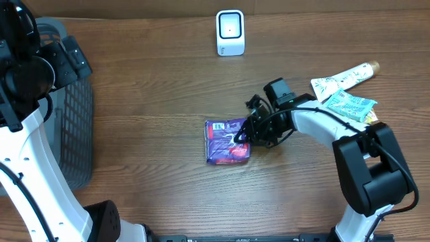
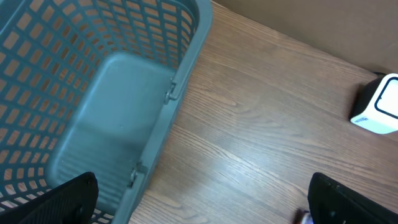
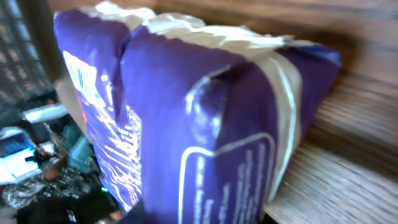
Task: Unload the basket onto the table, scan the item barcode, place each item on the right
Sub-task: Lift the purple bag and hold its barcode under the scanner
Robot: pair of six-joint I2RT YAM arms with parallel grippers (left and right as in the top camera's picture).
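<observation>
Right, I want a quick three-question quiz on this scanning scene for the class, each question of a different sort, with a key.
1. True or false: the white scanner stands apart from the purple packet, not touching it.
2. Fill in: the left gripper hangs by the grey basket with its jaws ____.
3. Which thing is the right gripper at?
A. the white scanner
B. the purple packet
C. the grey basket

Key: 1 true; 2 open; 3 B.
</observation>
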